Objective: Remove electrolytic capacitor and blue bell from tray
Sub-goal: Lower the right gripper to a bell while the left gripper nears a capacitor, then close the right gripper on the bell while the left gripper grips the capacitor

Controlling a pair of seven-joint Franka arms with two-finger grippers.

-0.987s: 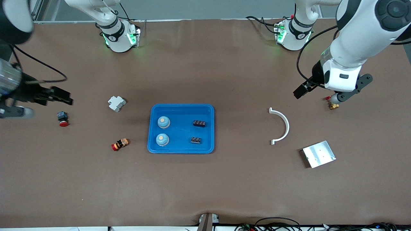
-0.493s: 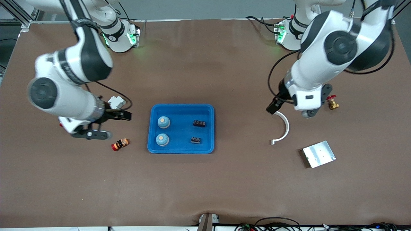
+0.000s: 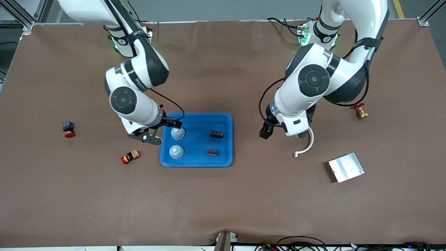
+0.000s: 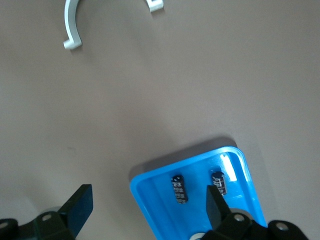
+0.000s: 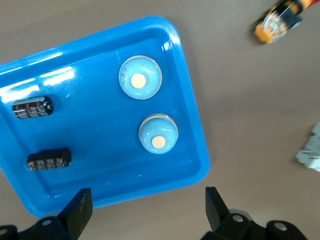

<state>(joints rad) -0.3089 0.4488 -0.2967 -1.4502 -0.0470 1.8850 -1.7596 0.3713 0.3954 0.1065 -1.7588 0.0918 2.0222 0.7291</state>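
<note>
Two black capacitors (image 3: 216,134) (image 3: 212,152) lie in the blue tray (image 3: 197,162), in the half toward the left arm's end. Two pale blue bells (image 3: 177,132) (image 3: 176,151) stand in the other half. My right gripper (image 3: 169,124) hangs open and empty over the tray's rim next to the bells; in the right wrist view both bells (image 5: 140,80) (image 5: 158,134) show past the right gripper (image 5: 145,210). My left gripper (image 3: 266,132) is open and empty over the table between the tray and a white curved bracket (image 3: 306,143). The left wrist view shows the capacitors (image 4: 179,188) (image 4: 218,181) ahead of the left gripper (image 4: 147,207).
Toward the right arm's end lie a red push button (image 3: 68,129), an orange and red button (image 3: 130,157) and a white block (image 5: 312,150). Toward the left arm's end lie a metal plate (image 3: 345,167) and a brass valve (image 3: 360,112).
Both arms have swung in from the table's ends toward the tray. The right gripper now reaches its rim, the left has passed the white bracket. Both stay open.
</note>
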